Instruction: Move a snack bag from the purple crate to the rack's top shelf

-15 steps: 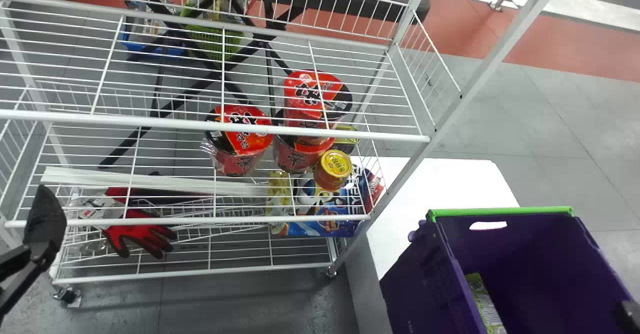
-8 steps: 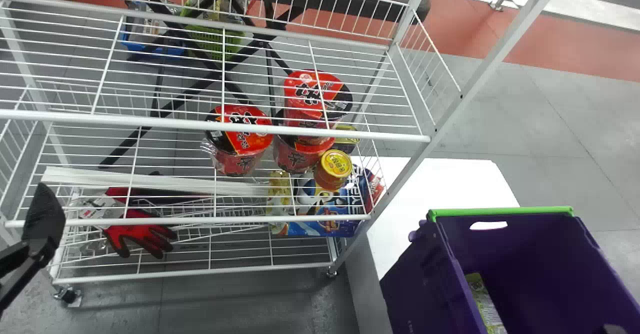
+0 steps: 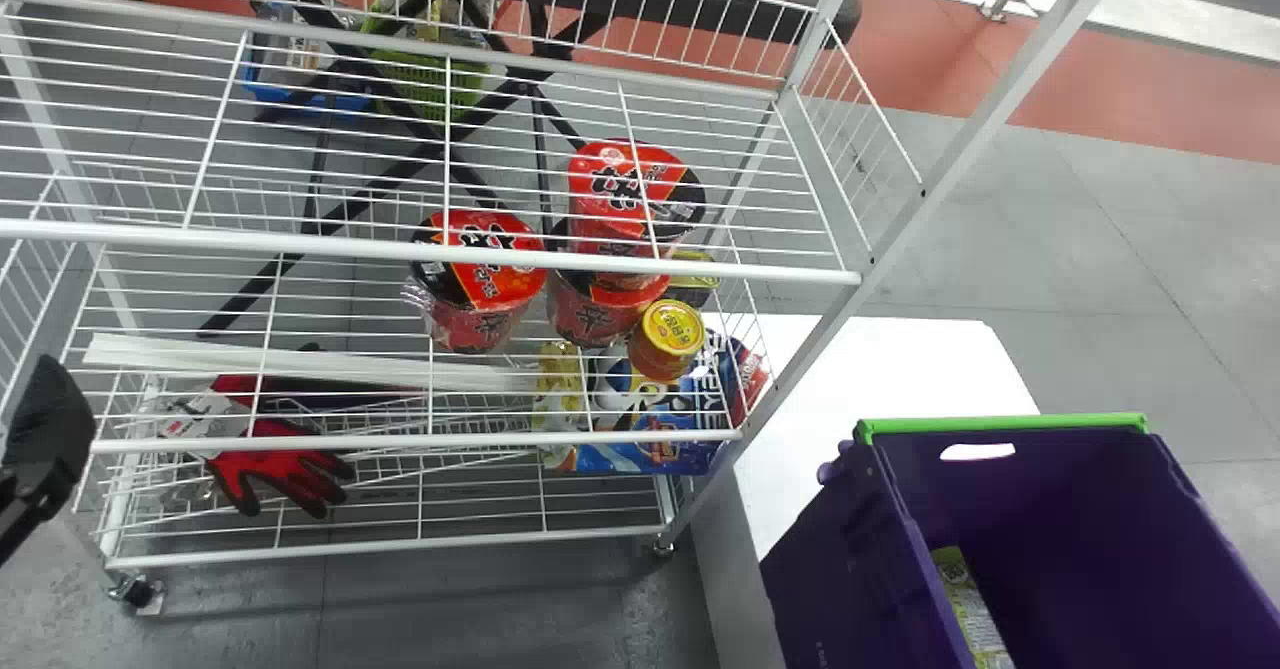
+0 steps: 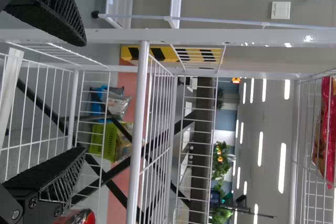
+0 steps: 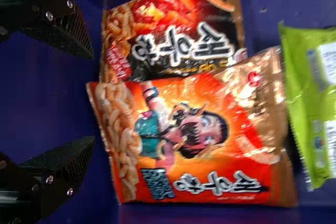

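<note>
Snack bag (image 5: 199, 145), bright orange, lies inside the purple crate (image 3: 840, 589), overlapping a darker bag (image 5: 173, 30). I have the right gripper (image 5: 93, 100) beside them, fingers spread, empty; my left gripper (image 3: 48, 414), also spread and empty, is well left of the crate.

a glossy orange snack bag (image 5: 199, 140) lies face up, overlapping a black-and-red snack bag (image 5: 170, 30). both are inside the open, green-edged purple crate (image 3: 840, 569).
</note>
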Robot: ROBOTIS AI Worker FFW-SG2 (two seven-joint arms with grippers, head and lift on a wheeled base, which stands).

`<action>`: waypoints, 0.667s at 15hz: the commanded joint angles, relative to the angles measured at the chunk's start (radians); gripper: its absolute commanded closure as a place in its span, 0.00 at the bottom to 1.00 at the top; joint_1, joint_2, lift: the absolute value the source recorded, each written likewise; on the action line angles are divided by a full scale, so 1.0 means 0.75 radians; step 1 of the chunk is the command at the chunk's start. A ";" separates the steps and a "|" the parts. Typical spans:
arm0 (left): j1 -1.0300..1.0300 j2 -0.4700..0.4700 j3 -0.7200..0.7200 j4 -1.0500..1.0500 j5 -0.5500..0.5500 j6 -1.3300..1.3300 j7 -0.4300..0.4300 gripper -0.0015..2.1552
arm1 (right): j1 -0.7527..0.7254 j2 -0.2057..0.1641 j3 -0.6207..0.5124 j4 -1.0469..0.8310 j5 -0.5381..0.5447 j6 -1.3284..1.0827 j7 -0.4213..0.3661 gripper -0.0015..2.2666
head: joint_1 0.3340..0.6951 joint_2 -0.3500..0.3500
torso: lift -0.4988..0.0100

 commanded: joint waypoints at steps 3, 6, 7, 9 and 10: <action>-0.027 0.000 0.033 0.036 0.053 0.000 -0.024 0.05 | 0.025 0.061 -0.124 0.031 -0.098 -0.223 -0.123 0.14 | 1.00 0.00 | 0.11; -0.041 0.000 0.053 0.049 0.077 0.000 -0.041 0.05 | 0.028 0.071 -0.148 0.101 -0.116 -0.313 -0.233 0.14 | 1.00 0.00 | 0.11; -0.049 0.000 0.070 0.061 0.100 0.004 -0.055 0.05 | 0.028 0.080 -0.167 0.107 -0.116 -0.334 -0.239 0.14 | 1.00 0.00 | 0.11; -0.064 0.000 0.072 0.079 0.104 0.012 -0.055 0.05 | 0.028 0.080 -0.222 0.146 -0.147 -0.432 -0.264 0.14 | 1.00 0.00 | 0.11; -0.074 0.000 0.072 0.091 0.106 0.016 -0.057 0.05 | 0.023 0.077 -0.234 0.164 -0.169 -0.456 -0.274 0.14 | 1.00 0.00 | 0.11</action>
